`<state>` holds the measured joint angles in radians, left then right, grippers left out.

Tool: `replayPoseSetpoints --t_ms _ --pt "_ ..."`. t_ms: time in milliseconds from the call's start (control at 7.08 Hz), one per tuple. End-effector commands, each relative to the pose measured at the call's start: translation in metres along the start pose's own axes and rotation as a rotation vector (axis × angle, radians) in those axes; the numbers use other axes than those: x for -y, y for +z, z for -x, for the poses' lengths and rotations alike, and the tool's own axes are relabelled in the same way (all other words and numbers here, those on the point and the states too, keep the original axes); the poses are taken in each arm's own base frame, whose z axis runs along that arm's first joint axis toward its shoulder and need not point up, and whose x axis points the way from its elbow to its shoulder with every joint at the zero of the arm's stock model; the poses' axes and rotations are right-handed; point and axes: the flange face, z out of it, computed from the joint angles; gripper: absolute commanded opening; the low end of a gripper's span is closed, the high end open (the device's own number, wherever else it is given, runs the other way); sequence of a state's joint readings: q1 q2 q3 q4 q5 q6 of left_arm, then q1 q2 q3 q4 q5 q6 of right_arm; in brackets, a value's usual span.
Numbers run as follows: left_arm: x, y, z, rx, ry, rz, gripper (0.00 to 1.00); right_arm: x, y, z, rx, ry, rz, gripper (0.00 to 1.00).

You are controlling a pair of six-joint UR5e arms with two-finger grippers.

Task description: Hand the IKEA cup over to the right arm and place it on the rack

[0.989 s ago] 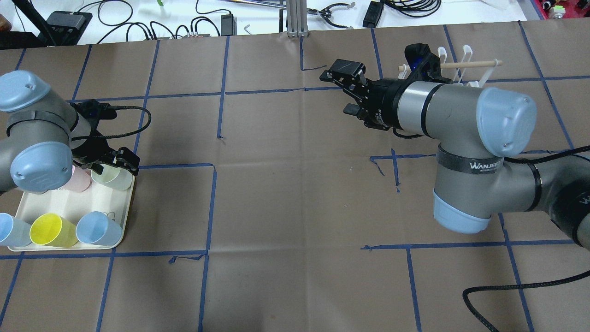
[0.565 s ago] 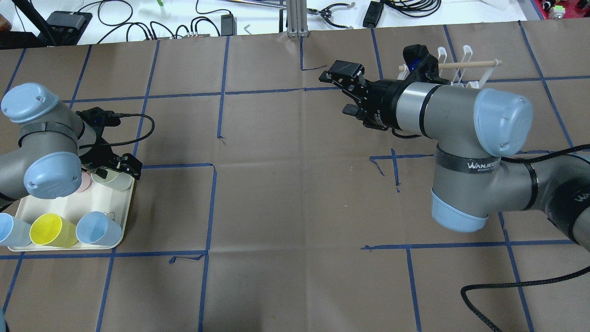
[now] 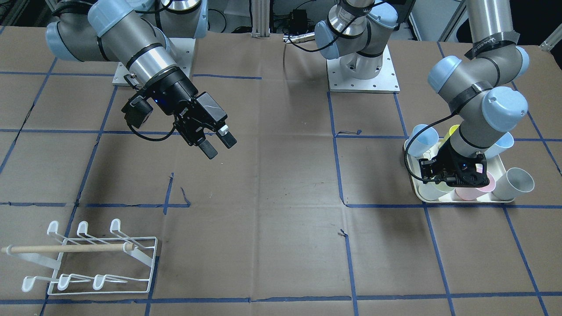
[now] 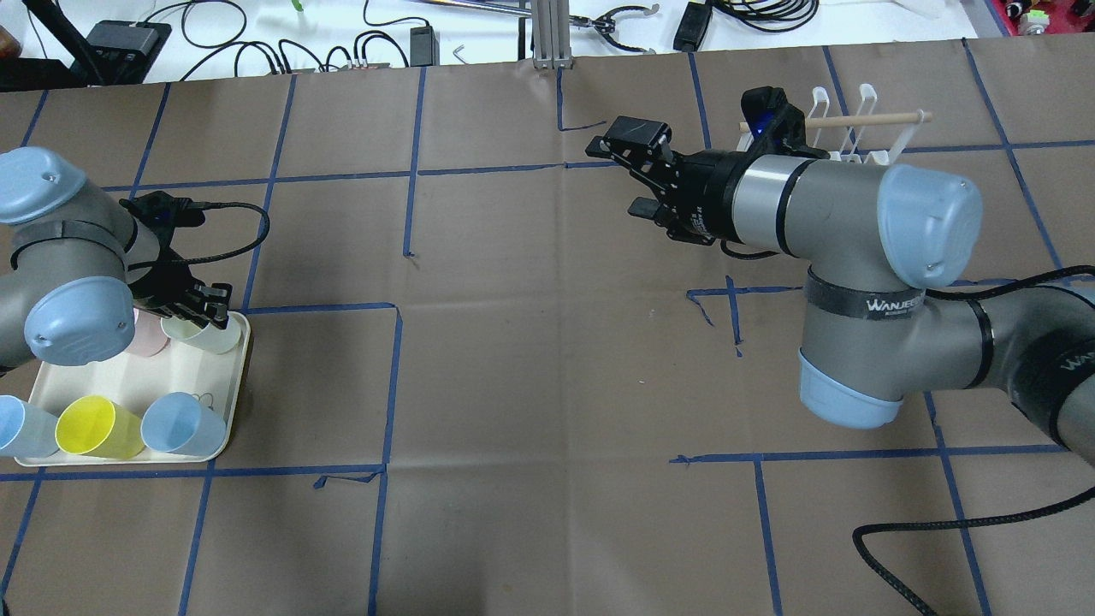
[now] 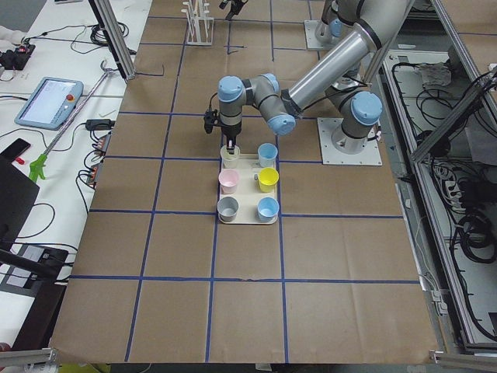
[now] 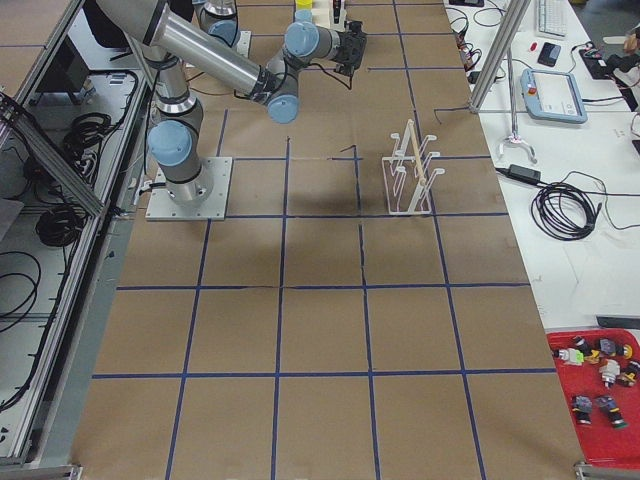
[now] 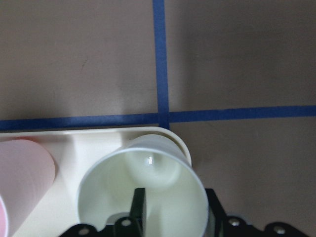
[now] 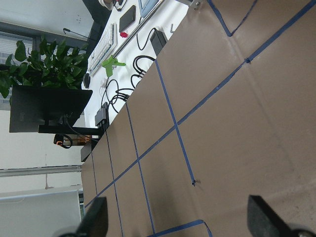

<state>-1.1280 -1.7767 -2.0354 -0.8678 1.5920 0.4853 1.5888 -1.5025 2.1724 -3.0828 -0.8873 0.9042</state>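
Cup [image 7: 148,173] wall is now between the jaws of the left gripper [image 4: 205,312], not clenched yet; right gripper [image 3: 221,148] waits, released.

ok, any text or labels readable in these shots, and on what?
"WANJEE": white lettering on the black band round the right arm; rest of the word curves out of sight.
Small line beneath it: unreadable.
White print on the right claw body: too blurred.
Band lettering on the left arm: too small.

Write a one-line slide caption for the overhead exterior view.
Left gripper straddles the rim of the pale cup on the cream tray; right gripper hovers open near the white rack.
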Motion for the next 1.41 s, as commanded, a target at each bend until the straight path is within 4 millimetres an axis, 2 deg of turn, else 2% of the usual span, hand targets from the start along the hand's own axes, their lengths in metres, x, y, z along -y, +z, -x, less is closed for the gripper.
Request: replayPoseSetpoints --t_ms 0,424,565,706,848,1130,1271 --pt "0.012 -0.035 0.003 0.021 -0.001 -0.066 0.00 0.001 0.001 -0.001 0.006 0.003 0.011 1.00" --pt "0.018 -0.159 -0.004 -0.012 0.011 -0.053 0.00 0.000 0.001 -0.001 0.008 0.000 0.010 1.00" --pt "0.026 -0.194 -0.014 -0.047 0.027 -0.055 0.00 0.000 0.001 -0.001 0.008 0.002 0.010 1.00" --pt "0.038 -0.216 -0.025 -0.050 0.045 -0.072 0.00 0.000 0.001 -0.001 0.008 0.005 0.010 1.00" --pt "0.043 -0.218 -0.034 -0.057 0.073 -0.091 0.00 0.000 0.001 -0.001 0.008 0.006 0.010 1.00" --pt "0.062 -0.225 -0.052 -0.218 0.125 -0.296 0.00 0.002 0.000 -0.001 0.008 0.008 0.006 1.00" --pt "0.076 -0.218 -0.062 -0.276 0.163 -0.412 0.00 0.004 -0.001 -0.002 0.010 0.012 0.005 1.00"
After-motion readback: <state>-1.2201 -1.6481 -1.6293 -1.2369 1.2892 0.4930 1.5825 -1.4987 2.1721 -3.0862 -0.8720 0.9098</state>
